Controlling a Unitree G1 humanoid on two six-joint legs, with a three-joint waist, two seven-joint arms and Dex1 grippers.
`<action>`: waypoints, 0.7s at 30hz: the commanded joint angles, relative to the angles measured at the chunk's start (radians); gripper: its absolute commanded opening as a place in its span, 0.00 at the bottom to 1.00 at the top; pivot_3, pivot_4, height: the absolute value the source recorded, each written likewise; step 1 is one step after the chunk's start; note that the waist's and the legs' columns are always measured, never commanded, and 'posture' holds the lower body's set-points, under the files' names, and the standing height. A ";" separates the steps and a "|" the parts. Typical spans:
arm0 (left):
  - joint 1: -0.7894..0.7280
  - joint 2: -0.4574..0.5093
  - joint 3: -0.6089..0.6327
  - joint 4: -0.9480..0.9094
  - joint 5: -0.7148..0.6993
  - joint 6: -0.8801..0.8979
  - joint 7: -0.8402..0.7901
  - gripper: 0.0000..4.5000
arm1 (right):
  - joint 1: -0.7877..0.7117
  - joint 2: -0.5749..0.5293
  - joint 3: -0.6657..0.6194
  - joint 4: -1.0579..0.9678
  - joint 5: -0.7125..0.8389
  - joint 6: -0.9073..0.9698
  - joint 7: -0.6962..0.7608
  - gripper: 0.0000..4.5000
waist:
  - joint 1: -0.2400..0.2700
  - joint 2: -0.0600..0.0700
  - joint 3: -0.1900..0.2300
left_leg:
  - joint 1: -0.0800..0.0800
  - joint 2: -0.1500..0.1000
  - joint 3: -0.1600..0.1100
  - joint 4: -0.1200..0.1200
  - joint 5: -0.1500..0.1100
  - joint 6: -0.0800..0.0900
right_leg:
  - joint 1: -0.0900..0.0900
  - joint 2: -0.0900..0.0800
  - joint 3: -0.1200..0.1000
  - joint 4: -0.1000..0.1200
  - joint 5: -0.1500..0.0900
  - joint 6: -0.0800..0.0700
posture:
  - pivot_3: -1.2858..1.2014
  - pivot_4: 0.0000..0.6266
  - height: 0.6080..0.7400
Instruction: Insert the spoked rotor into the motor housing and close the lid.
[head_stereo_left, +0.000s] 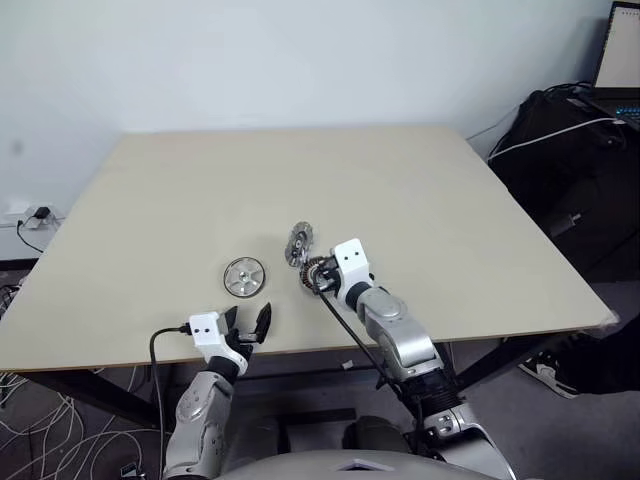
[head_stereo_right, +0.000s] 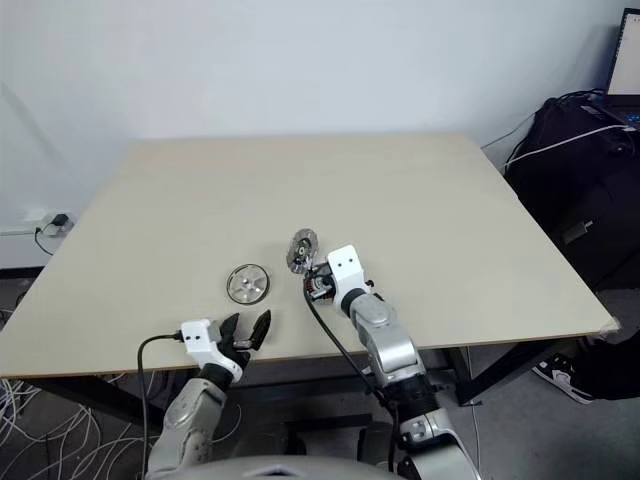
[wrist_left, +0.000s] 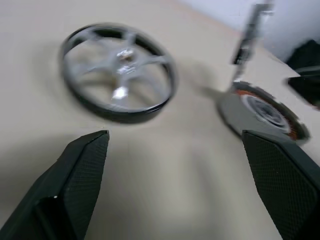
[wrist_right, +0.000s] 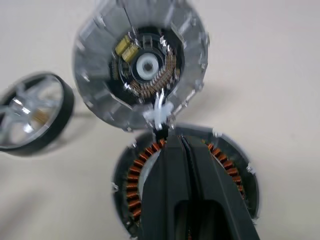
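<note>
Beige counter, near its front edge: the rotor lies flat, the housing just beside it, hinged lid raised upright. Right gripper, fingers pressed together, sits over the housing's copper ring. Left gripper is spread wide, empty, at the front edge.

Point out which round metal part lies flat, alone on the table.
The spoked rotor, flat near the left gripper; the copper-wound motor housing sits at the shut right gripper, its lid upright.

Beige rectangular tabletop bare toward far edge and both far corners. Near front edge: flat silver spoked disc, copper-wound round housing with upright silver lid; narrow gap between.
</note>
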 joint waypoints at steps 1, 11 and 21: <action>-0.004 -0.017 0.047 -0.068 -0.120 0.079 -0.011 1.00 | 0.071 -0.022 -0.016 -0.171 0.045 0.020 0.028 0.01 | 0.001 -0.001 0.000 | 0.000 0.000 0.000 0.000 0.000 0.000 | 0.000 0.000 0.000 0.000 0.000 0.000 | 0.52 0.00 1.00; -0.114 -0.032 0.118 -0.034 -0.139 0.125 0.089 1.00 | 0.256 -0.063 -0.039 -0.348 0.071 0.102 -0.013 0.01 | 0.006 -0.004 0.001 | 0.001 0.001 -0.001 0.001 0.000 0.000 | 0.001 0.001 0.000 0.000 -0.002 0.004 | 0.52 0.00 1.00; -0.239 -0.040 0.145 0.016 -0.104 0.179 0.206 1.00 | 0.252 -0.050 -0.045 -0.351 0.074 0.102 -0.045 0.01 | 0.007 -0.006 0.001 | 0.000 -0.001 -0.001 0.001 0.000 0.000 | 0.001 0.005 0.000 -0.001 0.001 0.000 | 0.52 0.00 1.00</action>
